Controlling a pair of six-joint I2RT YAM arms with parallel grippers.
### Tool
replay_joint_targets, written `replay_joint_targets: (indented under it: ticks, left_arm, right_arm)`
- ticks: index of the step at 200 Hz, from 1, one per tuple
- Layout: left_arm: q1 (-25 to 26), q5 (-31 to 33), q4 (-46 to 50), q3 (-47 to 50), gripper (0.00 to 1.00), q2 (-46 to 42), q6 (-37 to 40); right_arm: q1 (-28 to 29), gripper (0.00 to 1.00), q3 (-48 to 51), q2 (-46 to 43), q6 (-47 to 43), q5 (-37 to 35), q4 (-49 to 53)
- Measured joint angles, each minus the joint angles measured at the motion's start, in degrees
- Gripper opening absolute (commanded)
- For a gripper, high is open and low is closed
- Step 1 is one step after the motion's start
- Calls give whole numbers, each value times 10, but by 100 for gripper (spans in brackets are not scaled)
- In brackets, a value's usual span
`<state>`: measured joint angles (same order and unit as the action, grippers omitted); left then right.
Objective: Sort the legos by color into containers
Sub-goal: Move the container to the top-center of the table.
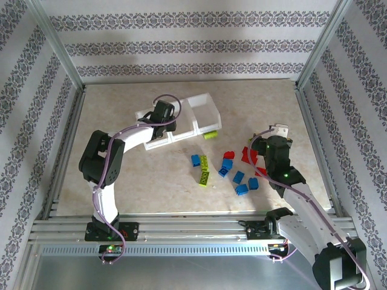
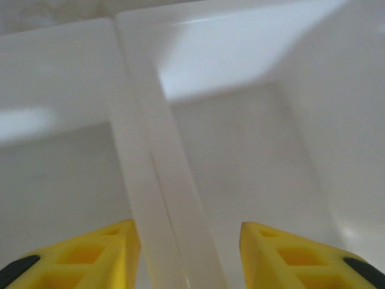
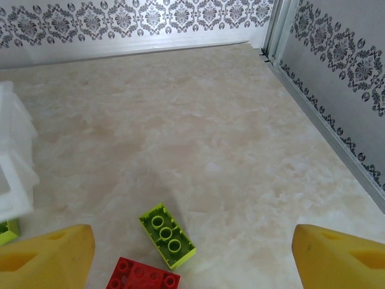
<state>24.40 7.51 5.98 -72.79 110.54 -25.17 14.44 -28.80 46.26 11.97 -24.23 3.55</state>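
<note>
Tray wall (image 2: 161, 198) between L pincer (image 2: 189, 253) jaws, grip unclear, R pincer (image 3: 192, 236) open near green lego (image 3: 167, 235)

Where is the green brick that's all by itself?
In the top view, the lime green brick lies just in front of the white tray's right end, farther back than the scattered blue and red bricks.

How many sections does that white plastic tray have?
3 in the white plastic tray, side by side: the right section, the middle section, and the left section, partly under the left gripper.
</note>
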Motion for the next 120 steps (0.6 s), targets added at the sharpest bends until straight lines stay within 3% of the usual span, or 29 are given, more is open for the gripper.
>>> replay_joint_targets:
  ticks: [67, 120]
  left_arm:
    - [32, -4, 4, 26, 43, 0, -30]
    - [42, 5, -2, 42, 37, -4, -78]
  right_arm:
    - [11, 82, -20, 17, 39, -19, 53]
    - [3, 78, -81, 98, 74, 0, 126]
